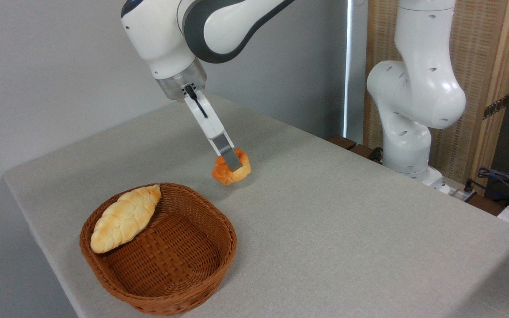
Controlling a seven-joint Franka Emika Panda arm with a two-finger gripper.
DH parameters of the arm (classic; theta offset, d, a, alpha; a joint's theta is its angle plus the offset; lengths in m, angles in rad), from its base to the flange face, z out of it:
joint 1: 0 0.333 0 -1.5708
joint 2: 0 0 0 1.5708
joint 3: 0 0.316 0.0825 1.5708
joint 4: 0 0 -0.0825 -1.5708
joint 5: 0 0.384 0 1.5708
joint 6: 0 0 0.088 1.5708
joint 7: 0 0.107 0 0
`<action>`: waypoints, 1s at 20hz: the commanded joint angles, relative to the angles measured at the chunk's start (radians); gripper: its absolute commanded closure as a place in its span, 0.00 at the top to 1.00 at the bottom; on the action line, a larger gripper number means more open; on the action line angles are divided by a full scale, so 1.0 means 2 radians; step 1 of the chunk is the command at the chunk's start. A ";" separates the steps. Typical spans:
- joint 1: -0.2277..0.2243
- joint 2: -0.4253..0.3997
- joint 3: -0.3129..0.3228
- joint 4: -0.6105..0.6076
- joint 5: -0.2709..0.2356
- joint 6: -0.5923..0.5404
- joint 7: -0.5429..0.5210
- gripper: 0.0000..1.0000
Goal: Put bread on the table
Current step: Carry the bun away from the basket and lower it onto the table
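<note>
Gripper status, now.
Gripper: opening around the bun, which is outside the basket, just above the table.

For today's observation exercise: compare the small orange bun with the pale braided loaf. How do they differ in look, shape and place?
Colour: the orange bun is deep orange-golden; the braided loaf is pale yellow with light browning.
Shape: the bun is small, round and knotted; the loaf is longer and tapered.
Place: the bun is above the table surface, outside the wicker basket, with the gripper fingers opening around it; the loaf leans inside the basket, untouched.
Both are bread.
</note>
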 commanded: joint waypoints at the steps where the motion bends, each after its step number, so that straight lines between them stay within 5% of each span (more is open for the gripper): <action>1: -0.002 -0.012 0.005 -0.011 -0.010 0.011 -0.004 0.83; 8: -0.002 -0.012 0.005 -0.011 -0.010 0.012 -0.004 0.86; 12: -0.002 -0.012 0.005 -0.011 -0.010 0.012 -0.005 0.99; 20: 0.003 -0.028 0.018 0.003 -0.010 0.011 -0.004 1.00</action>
